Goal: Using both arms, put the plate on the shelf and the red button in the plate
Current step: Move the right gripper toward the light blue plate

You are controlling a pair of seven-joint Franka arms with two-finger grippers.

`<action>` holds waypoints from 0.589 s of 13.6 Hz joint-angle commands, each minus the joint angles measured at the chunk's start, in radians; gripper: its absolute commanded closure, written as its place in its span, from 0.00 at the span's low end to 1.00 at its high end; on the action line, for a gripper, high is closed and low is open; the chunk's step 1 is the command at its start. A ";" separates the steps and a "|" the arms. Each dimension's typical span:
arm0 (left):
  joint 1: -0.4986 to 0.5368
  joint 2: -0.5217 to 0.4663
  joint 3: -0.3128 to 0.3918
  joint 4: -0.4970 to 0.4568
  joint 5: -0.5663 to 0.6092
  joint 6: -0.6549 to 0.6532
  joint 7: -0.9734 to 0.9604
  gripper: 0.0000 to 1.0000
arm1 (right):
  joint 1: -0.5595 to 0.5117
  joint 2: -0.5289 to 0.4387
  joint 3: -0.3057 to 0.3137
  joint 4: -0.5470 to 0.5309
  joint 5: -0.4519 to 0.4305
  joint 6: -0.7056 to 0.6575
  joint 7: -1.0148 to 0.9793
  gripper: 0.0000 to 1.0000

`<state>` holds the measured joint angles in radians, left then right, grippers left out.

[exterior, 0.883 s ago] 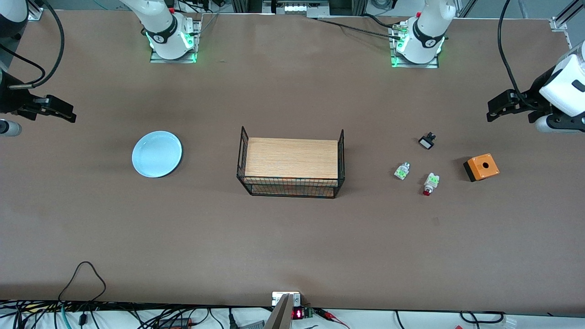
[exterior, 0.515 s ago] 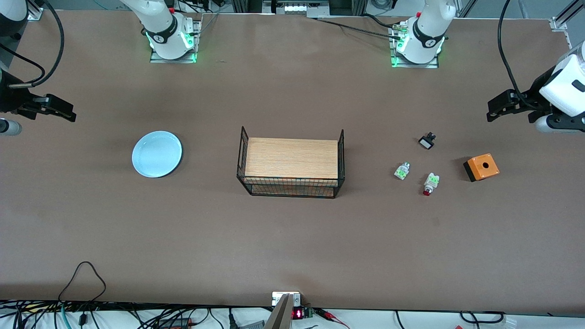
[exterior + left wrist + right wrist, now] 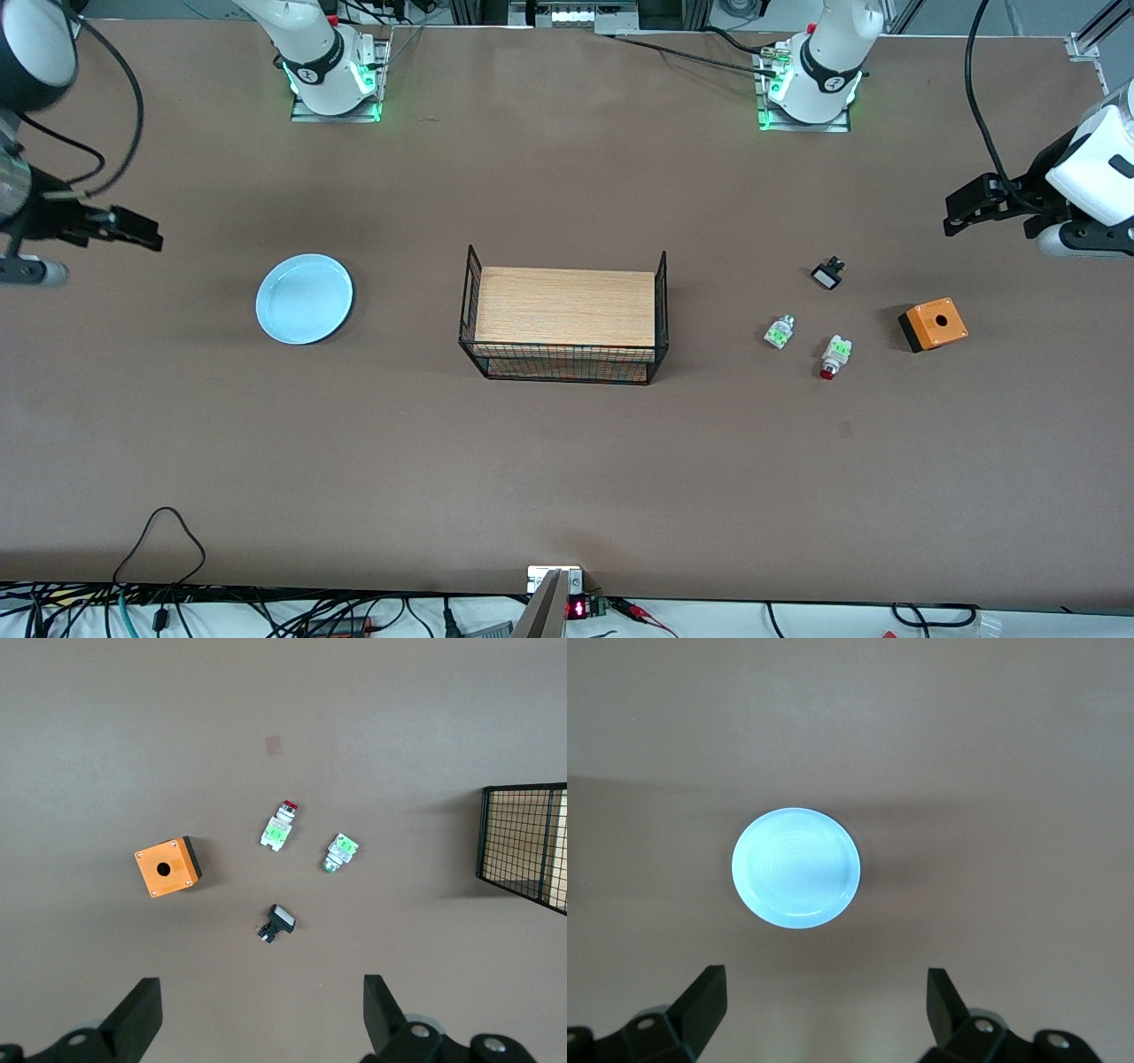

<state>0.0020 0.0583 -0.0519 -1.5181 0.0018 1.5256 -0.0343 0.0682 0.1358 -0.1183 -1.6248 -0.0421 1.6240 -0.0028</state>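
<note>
The pale blue plate (image 3: 304, 299) lies flat on the table toward the right arm's end, and it also shows in the right wrist view (image 3: 796, 867). My right gripper (image 3: 142, 232) hangs open and empty in the air beside it, over bare table (image 3: 823, 988). The red button (image 3: 833, 356), white with a green tab and a red tip, lies on its side toward the left arm's end (image 3: 280, 826). My left gripper (image 3: 961, 208) hovers open and empty over the table's end, apart from the small parts (image 3: 261, 997).
A wire basket with a wooden top (image 3: 564, 321) stands mid-table. Near the red button lie a white-green part (image 3: 779, 331), a black-and-white part (image 3: 827, 275) and an orange box with a hole (image 3: 933, 324). Cables run along the table's front edge.
The right arm has swung a little toward the plate, carrying its open gripper with it. The left arm and all the objects have stayed put.
</note>
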 commanded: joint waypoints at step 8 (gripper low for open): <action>0.003 -0.005 -0.002 0.015 0.018 -0.019 0.008 0.00 | 0.016 0.079 -0.001 -0.141 -0.007 0.161 0.112 0.00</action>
<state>0.0020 0.0583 -0.0518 -1.5181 0.0018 1.5252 -0.0343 0.0939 0.2427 -0.1177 -1.7131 -0.0438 1.7547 0.0937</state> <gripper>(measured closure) 0.000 0.000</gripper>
